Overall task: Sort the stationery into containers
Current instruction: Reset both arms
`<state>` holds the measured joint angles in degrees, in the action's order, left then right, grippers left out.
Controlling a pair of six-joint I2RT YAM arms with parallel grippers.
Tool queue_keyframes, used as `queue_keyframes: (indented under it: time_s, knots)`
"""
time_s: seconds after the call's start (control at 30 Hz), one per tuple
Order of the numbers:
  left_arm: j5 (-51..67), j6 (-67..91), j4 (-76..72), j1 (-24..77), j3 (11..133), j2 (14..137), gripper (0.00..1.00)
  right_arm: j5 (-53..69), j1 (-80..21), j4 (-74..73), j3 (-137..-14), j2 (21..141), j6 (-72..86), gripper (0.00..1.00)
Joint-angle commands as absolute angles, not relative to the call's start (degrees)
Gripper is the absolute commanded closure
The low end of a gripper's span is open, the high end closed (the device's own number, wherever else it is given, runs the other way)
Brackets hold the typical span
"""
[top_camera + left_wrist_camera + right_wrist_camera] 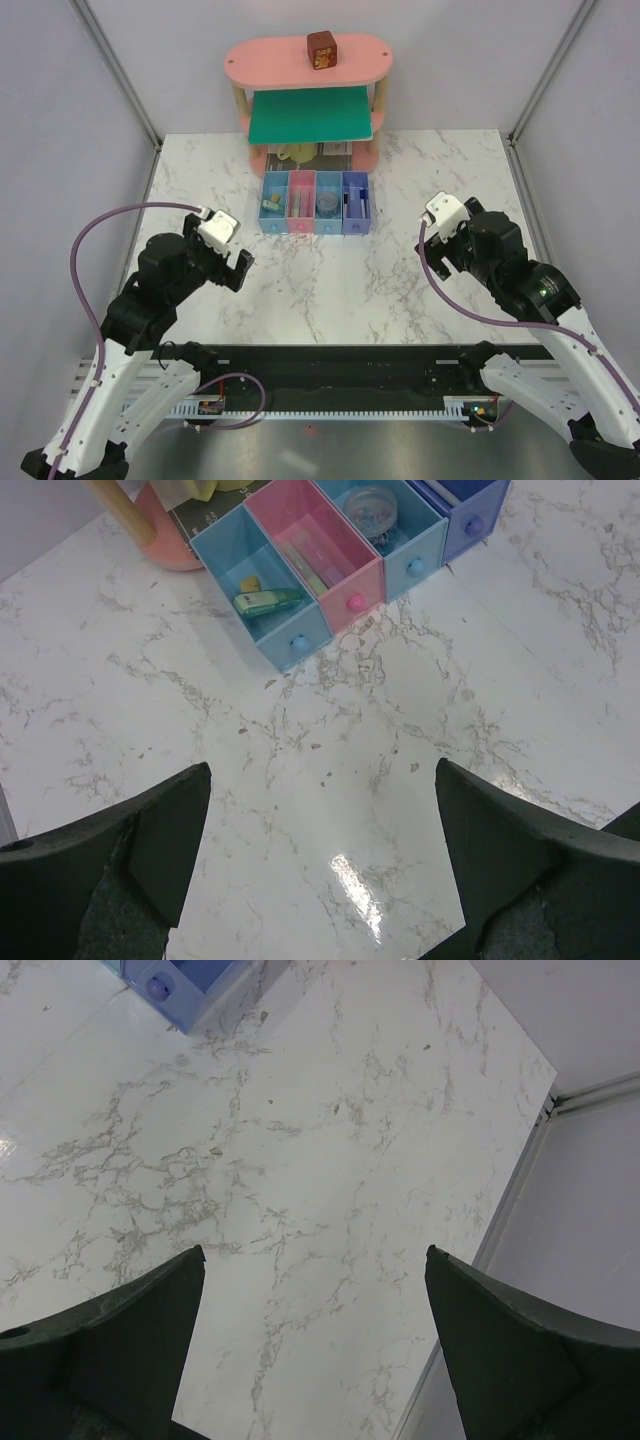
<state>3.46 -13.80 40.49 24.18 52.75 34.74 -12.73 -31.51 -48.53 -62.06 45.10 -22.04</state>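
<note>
Now, by the look of it, you are at the checking step, so do it slowly. Your left hand (320, 770) hangs over bare worktop (330, 290) a little in front of the bins, fingers spread wide with nothing between them. Your right hand (312, 1252) is equally wide open and empty, off to the right of the row. Hold both back and high so the top camera sees into every compartment before you commit to another reach.

The row of four bins (316, 224) sits just in front of the pink and green shelf unit (310, 60):
- The light blue bin holds a mint-green marker (268, 602) lying crosswise, with the tiny yellow cube (249, 584) just behind it.
- The pink bin holds the pink flat stick (310, 565) lying lengthwise.
- The next blue bin holds the round roll (372, 502).
- The violet-blue bin holds the white pen with blue cap (357, 203).

No loose piece shows in front of the bins. Something yellowish lies under the shelf, but you cannot tell what it is, so look closer before you call the job done.
</note>
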Motion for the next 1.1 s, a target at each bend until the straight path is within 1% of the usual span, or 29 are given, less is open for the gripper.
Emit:
queue_keyframes:
  time_s: [0.0, 1.07]
  knots:
    - [3.78, -12.66, 39.37, 23.55, 53.26, 34.19, 0.00, -14.06, -31.55, -47.64, -63.11, 44.74, -21.09, 0.02]
    - [5.62, -11.95, 39.73, 22.15, 52.91, 34.10, 0.00, -14.77, -31.55, -47.28, -62.14, 43.33, -20.39, 0.02]
